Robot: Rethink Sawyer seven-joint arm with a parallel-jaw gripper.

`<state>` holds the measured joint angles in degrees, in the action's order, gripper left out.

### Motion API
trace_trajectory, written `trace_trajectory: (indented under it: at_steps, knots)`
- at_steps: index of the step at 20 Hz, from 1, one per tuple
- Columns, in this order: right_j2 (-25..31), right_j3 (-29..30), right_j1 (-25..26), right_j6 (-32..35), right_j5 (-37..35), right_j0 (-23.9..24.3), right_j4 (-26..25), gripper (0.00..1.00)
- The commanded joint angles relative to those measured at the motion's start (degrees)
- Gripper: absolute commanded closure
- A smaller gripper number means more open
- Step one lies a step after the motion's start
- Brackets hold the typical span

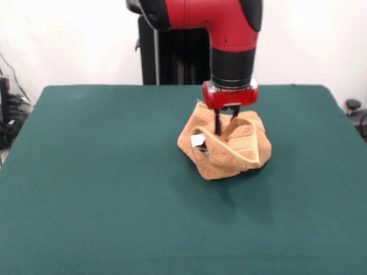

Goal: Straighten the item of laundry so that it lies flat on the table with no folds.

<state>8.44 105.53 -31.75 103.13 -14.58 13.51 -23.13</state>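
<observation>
The orange-tan towel (243, 152) lies crumpled in a raised heap on the dark green table (103, 189), right of centre and towards the far side. A woven stripe band runs along its front fold, and a small white tag (198, 140) shows on its left side. My gripper (226, 126) comes straight down from above into the top of the heap. One dark finger (218, 123) shows in front of the cloth; the other is partly hidden behind a raised fold. The fingers are spread apart near that fold, which stands up towards the gripper.
The robot's black pedestal (172, 51) stands behind the table's far edge. Cables and dark equipment (8, 109) sit off the left edge, and a dark object (355, 112) off the right edge. Green cloth stretches wide to the left of and in front of the towel.
</observation>
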Motion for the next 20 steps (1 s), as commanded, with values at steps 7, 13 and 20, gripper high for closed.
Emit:
trace_trajectory:
  at_steps: [7, 13, 20]
  knots:
    - [2.79, -3.17, 2.03, 6.5, 0.91, 0.33, 2.04, 1.0]
    - [2.24, -3.63, 2.38, 6.88, 0.71, -0.19, 2.18, 1.0]
    - [4.42, -6.81, 2.16, 3.43, -7.76, 1.34, 4.25, 1.0]
